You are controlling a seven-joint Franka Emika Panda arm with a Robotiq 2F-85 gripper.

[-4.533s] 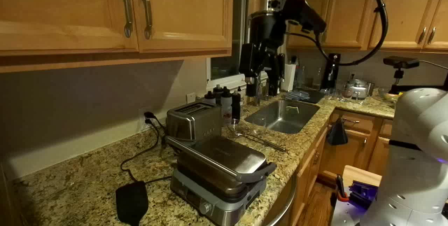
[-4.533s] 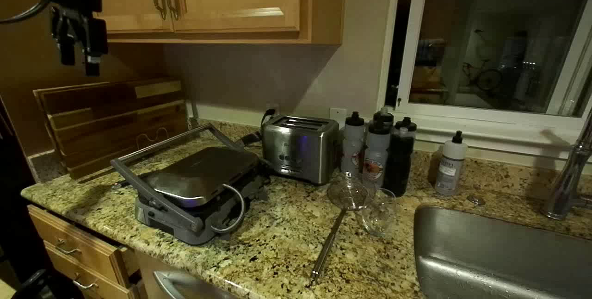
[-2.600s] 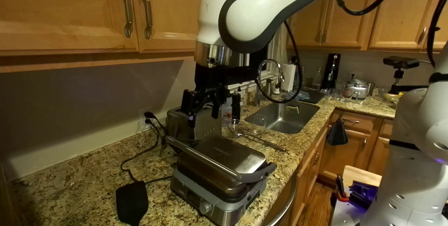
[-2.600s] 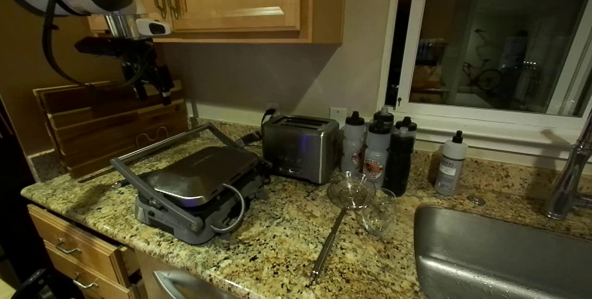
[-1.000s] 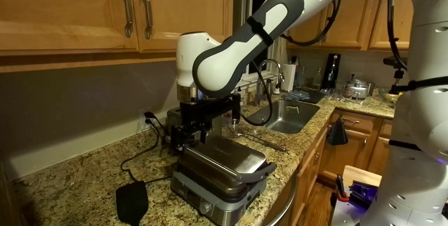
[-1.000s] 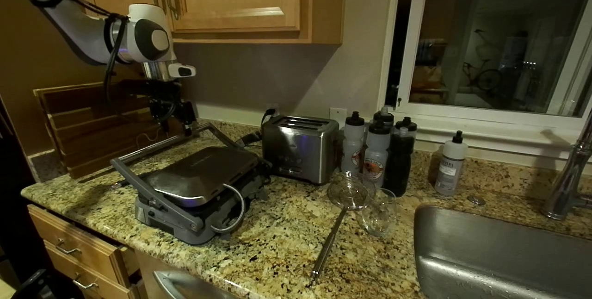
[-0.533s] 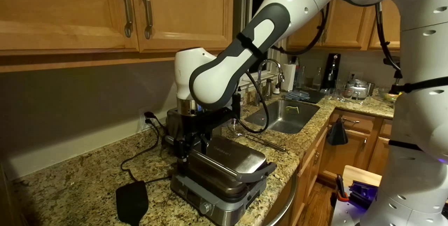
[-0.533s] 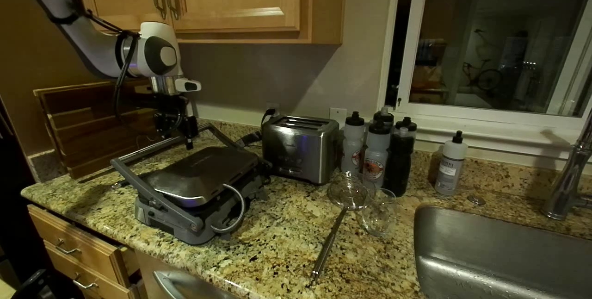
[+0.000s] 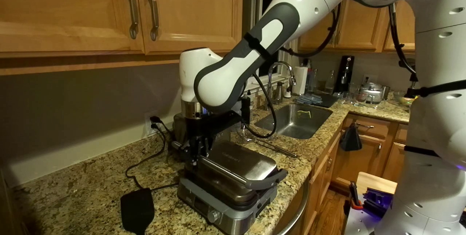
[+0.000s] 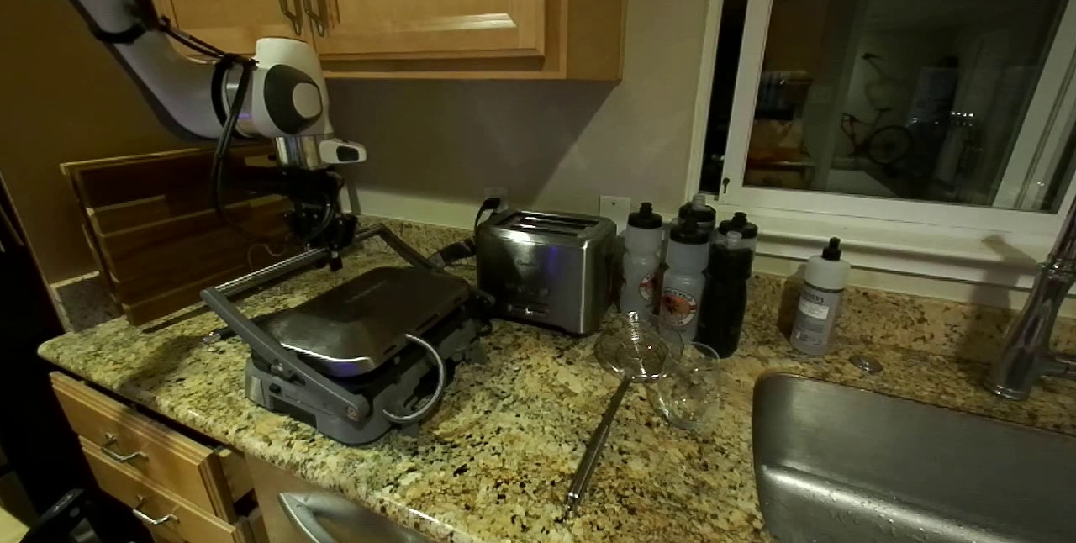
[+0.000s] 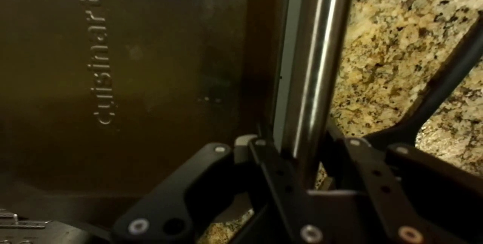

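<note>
Handle point(image 11: 318, 59) of the grill point(image 10: 357, 337), on the counter point(image 10: 504, 434) near the toaster point(image 10: 546, 274), lies between the jaws, though whether they pinch it I cannot tell; taking hold seems the step in hand, the next move calling for a firm squeeze

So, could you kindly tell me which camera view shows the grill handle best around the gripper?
The wrist view: the grill handle appears close up there, with the gripper straddling it. Both exterior views show more of its length, but smaller, with the gripper hiding part of it.
</note>
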